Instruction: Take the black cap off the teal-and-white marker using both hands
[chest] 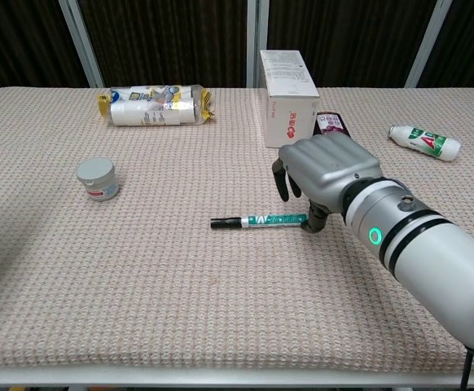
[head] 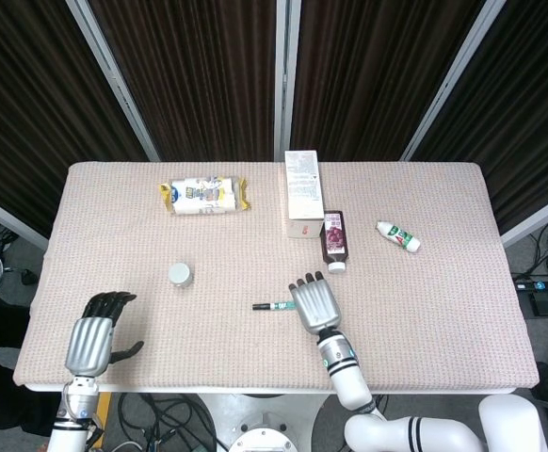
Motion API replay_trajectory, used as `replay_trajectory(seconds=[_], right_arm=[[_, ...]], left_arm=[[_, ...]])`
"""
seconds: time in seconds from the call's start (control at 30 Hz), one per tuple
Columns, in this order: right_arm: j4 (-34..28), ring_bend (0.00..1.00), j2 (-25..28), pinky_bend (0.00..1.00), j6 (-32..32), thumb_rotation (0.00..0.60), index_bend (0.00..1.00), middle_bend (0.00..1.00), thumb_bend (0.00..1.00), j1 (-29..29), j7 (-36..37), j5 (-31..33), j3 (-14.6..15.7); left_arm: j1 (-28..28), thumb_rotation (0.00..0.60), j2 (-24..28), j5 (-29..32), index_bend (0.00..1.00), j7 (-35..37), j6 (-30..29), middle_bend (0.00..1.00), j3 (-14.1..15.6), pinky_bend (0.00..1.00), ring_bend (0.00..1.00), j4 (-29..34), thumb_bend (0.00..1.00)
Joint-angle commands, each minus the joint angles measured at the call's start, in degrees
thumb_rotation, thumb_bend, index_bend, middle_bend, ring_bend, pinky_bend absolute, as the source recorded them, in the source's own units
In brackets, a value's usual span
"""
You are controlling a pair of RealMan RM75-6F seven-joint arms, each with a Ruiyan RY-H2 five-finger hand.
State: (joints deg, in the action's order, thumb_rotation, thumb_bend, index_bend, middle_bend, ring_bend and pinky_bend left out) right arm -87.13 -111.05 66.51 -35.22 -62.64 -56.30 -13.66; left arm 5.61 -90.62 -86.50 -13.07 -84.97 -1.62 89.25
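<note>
**Cap's still on, right hand just arriving at the marker**

Big picture: basically nothing of the actual task is done yet. The counter (head: 443, 358) has the usual clutter on it, and the teal-and-white marker (chest: 269, 220) is lying flat near the middle, black cap (chest: 225, 222) pointing toward the robot's left and fully seated on the barrel as far as I can tell.

The right hand (chest: 322, 175) is hovering over the teal end of the marker, palm down, fingers curled downward with the thumb right by the barrel's end. Looks like it's touching or about to, but I can't tell if it really has a grip; nothing is lifted. I'd call it unclosed and empty for now.

The left hand (head: 93, 341) is way off at the near left corner, well apart from the marker, fingers loosely spread, holding nothing.

So what's left: grab the barrel, bring the left hand over to the cap end, pinch the cap, pull apart. Pretty much everything.
</note>
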Motion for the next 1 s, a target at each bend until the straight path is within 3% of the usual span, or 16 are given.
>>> replay_trajectory(seconds=[0.03,0.63,1.0], right_arm=[[1.5,0.29,-1.2,0.29,0.3,0.600,0.48,0.44,0.10,-0.9,-0.1,1.1,-0.1],[8.5,0.29,-6.0,0.29,2.7,0.600,0.48,0.45,0.13,-2.3,3.9,2.2,1.5],[11.2,0.31,-8.2,0.29,3.1,0.600,0.49,0.47,0.15,-3.1,4.3,2.9,1.0]], left_arm=[[0.0,0.600,0.0,0.0,0.24,-0.1,0.0,0.22,0.0,0.15,0.15,0.0,0.07],[0.5,0.600,-0.7,0.3,0.24,-0.6,0.0,0.22,-0.2,0.15,0.15,-0.5,0.07],[0.1,0.600,-0.7,0.4,0.24,0.7,0.1,0.22,0.5,0.15,0.15,-1.6,0.07]])
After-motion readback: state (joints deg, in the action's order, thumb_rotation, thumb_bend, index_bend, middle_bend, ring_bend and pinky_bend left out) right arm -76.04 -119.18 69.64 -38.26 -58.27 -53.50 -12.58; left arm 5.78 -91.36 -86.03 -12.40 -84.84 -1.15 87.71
